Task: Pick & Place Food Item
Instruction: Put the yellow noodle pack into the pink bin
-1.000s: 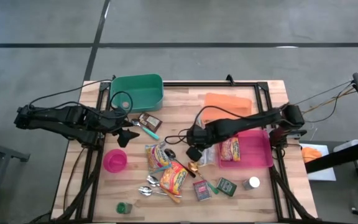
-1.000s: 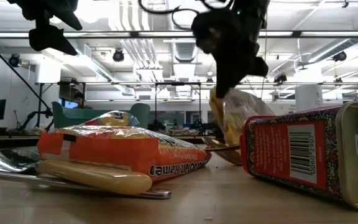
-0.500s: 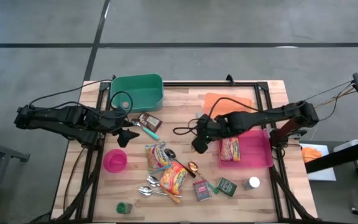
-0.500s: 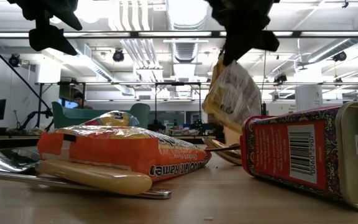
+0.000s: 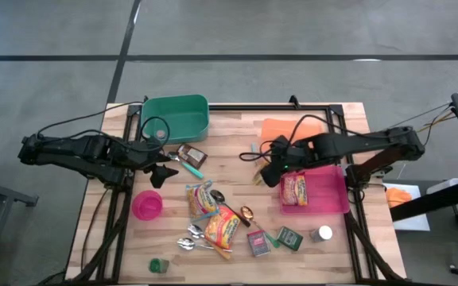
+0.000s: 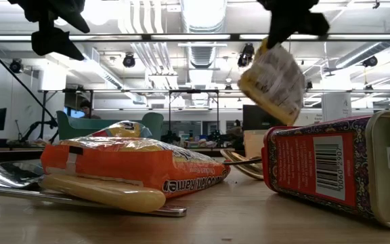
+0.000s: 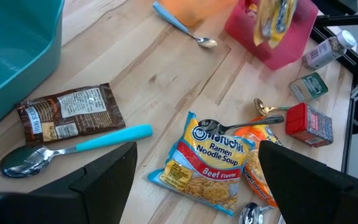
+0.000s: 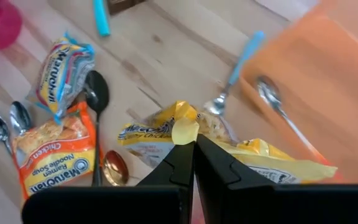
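My right gripper (image 5: 267,173) hangs above the table's middle, just left of the pink tray (image 5: 332,195), shut on a yellow noodle packet (image 6: 273,81). The packet (image 8: 151,134) dangles under the fingers, clear of the wood. Another noodle packet (image 5: 295,191) lies inside the pink tray. My left gripper (image 5: 161,171) hovers open at the table's left part, above a brown packet (image 7: 70,112) and a blue-handled spoon (image 7: 79,149), touching nothing. My right gripper pinches the yellow packet's crimped top edge (image 8: 185,132) between its two shut fingers. The fingers slant steeply down from above. The packet hangs below them, tilted, lifted clear of the table (image 6: 263,203).
A green bin (image 5: 175,117) stands at the far left and an orange board (image 5: 291,129) with a spoon at the far middle. Two ramen packets (image 5: 213,213), several spoons, a red tin (image 5: 258,242), a green tin (image 5: 289,237), a shaker (image 5: 321,233) and a pink bowl (image 5: 147,204) crowd the near half.
My right gripper has risen and gone toward the table's right and far edges, closer to the pink tray, rolling a little and staying shut. The yellow packet has gone up with it, from just above the wood to well clear, and now hangs more tilted.
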Motion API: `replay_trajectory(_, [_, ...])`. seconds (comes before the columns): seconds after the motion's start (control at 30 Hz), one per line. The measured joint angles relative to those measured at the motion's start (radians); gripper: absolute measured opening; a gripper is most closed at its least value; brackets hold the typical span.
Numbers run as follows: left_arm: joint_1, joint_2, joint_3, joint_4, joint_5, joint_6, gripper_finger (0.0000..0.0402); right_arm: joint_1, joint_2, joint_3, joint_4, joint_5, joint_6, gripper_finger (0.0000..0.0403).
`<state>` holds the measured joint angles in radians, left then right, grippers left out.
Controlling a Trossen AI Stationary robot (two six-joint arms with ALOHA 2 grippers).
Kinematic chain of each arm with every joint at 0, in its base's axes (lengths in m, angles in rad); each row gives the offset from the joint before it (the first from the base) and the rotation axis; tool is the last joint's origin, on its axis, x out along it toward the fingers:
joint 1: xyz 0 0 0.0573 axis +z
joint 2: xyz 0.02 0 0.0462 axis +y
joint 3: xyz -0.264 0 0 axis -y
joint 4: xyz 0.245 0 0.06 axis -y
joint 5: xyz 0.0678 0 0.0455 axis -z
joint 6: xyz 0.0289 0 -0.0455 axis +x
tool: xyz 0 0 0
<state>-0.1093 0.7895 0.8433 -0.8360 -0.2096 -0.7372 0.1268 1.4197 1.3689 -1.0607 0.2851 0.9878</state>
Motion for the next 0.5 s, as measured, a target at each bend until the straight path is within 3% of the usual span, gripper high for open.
replay_trajectory(0.23, [0.000, 0.000, 0.000, -0.001, 0.000, 0.003, 0.0337, 0.000, -0.084, 0.000, -0.151, -0.028, 0.074, 0.0008])
replay_trajectory(0.5, [0.000, 0.000, 0.000, -0.003, -0.003, 0.004, 0.0337, 0.000, -0.142, 0.000, -0.308, -0.147, 0.158, 0.0008])
